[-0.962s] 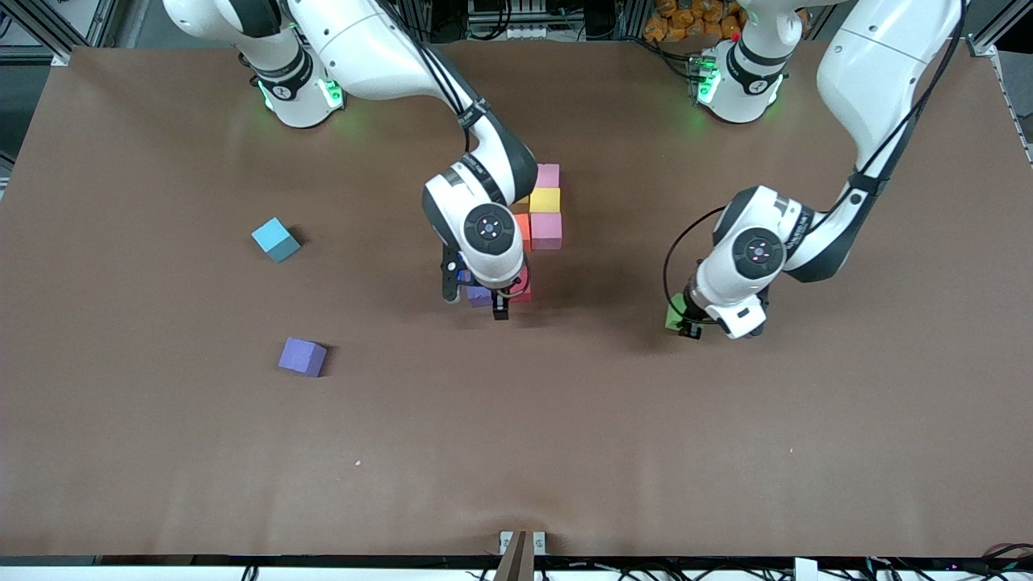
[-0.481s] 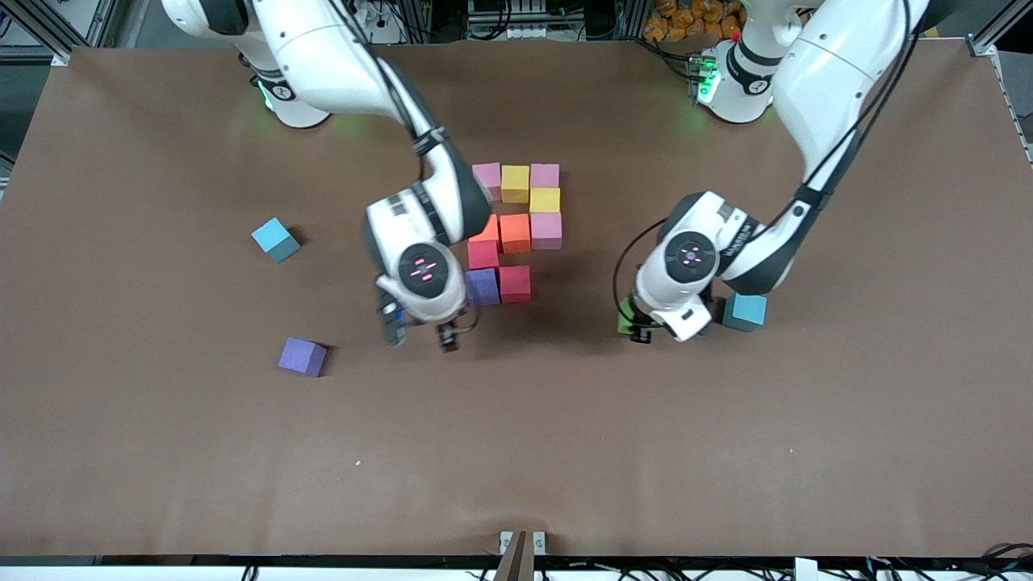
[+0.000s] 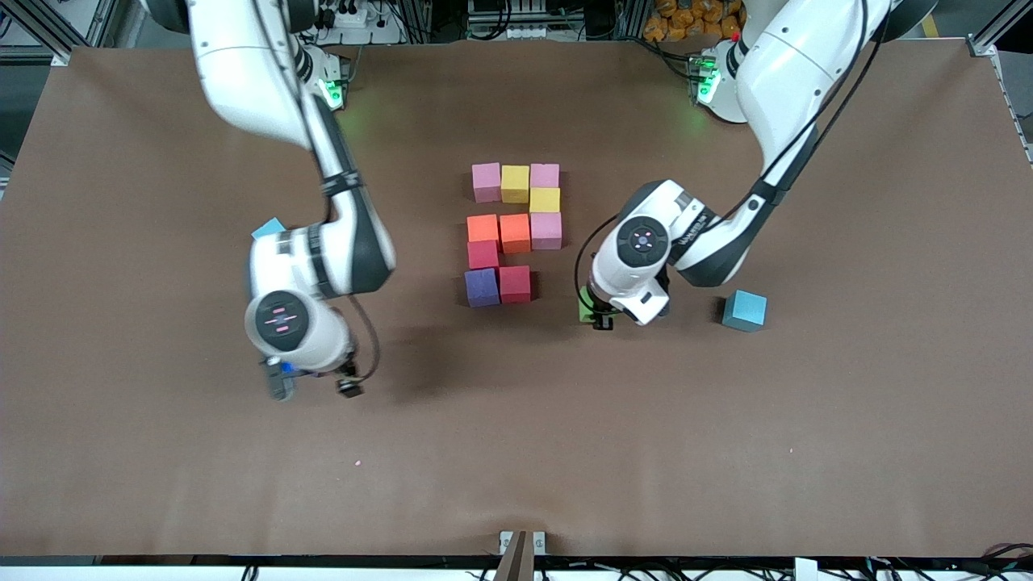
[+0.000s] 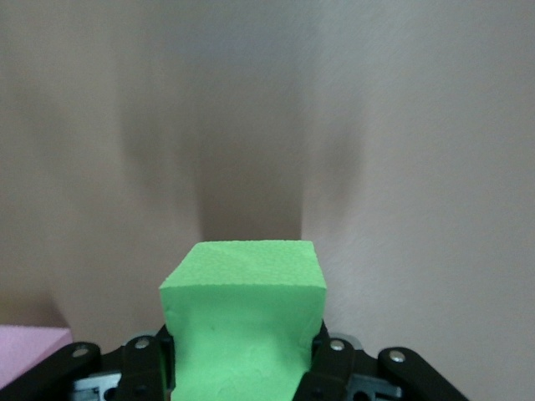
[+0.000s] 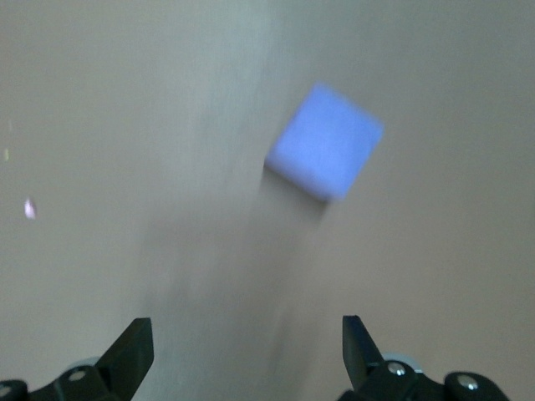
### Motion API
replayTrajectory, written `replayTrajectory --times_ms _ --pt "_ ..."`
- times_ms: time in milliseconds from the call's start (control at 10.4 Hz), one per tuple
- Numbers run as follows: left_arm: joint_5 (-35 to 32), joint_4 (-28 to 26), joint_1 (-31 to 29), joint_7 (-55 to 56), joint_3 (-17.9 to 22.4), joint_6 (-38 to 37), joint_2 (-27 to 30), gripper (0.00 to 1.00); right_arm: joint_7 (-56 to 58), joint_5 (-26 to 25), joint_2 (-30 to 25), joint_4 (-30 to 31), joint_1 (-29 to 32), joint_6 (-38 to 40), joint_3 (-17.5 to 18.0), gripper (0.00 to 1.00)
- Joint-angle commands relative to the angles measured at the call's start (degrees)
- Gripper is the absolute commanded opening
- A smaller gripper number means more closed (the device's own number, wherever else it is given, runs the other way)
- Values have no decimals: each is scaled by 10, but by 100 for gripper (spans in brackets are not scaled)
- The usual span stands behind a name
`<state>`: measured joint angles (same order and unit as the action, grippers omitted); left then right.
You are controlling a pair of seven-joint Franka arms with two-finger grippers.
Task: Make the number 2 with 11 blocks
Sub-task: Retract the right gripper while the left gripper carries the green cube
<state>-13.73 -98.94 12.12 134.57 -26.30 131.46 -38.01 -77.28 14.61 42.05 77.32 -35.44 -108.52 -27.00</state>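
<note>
This place looks like a robotics laboratory, not a home or a shop; two white robot arms (image 3: 307, 161) stand with their bases on one long table (image 3: 726, 452) covered with a plain brown sheet; aluminium frame profiles (image 3: 48, 24) run along the table's edge near the bases; bundles of black cables (image 3: 516, 16) and a power strip lie there too; green status lights (image 3: 329, 90) glow on the arm bases; small foam cubes (image 3: 515, 183) are the only objects on the table.
</note>
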Motion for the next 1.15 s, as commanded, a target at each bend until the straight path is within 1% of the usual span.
replayTrajectory --times_ms 0,192,385,577,674,866,962,1058 --pt "8 21 30 43 5 -12 -15 51 104 5 -47 8 66 39 9 100" --pt "8 23 35 59 5 -12 -19 51 178 6 -77 18 101 65 10 100" --pt "7 23 52 75 5 -12 -23 51 272 4 -104 45 121 67 9 100" --pt "4 32 64 79 6 -12 -28 51 384 4 -122 76 136 86 9 100" --pt "-1 33 67 77 6 -11 -28 51 435 4 -136 96 136 92 9 100" --pt "-4 36 77 76 6 -11 -28 51 551 3 -193 175 161 91 18 100" --pt "-8 35 81 75 6 -11 -28 51 597 2 -223 210 191 92 45 100" --pt "-15 35 89 75 6 -11 -29 51 623 -1 -251 240 243 92 94 100"
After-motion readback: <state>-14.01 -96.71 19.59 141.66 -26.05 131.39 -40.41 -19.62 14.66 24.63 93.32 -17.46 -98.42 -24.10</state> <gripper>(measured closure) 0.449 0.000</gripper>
